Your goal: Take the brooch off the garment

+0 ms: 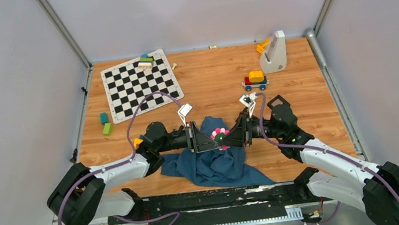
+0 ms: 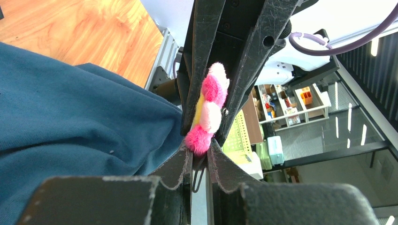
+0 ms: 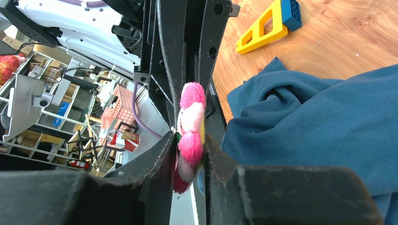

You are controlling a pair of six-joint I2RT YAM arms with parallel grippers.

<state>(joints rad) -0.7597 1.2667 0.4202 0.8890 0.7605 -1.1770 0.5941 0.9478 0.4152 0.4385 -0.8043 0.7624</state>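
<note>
The brooch [image 1: 220, 135] sits over the far part of the garment [image 1: 216, 165], caught between the two hands, which meet tip to tip above the cloth. The left hand [image 1: 214, 140] comes in from the garment's left with its fingers pressed nearly together on the brooch's edge, a thin wire loop showing in the slit between them. The right hand [image 1: 228, 138] comes in from the garment's right and pinches the brooch from the opposite edge.

In the top view the flower's face shows its ring of pink and white petals around a green centre. Both wrist views catch it edge-on, a thin strip running lengthwise along the fingers. Whether it is attached to the cloth cannot be told.

The two hands crowd it on both sides. The garment lies crumpled on the counter [image 1: 210, 82]. Well beyond the garment's far left lies a chessboard [image 1: 141, 85], with green blocks [image 1: 105, 125] nearer. Beyond its far right stand a toy car [image 1: 254, 80] and a white stand [image 1: 275, 51].
</note>
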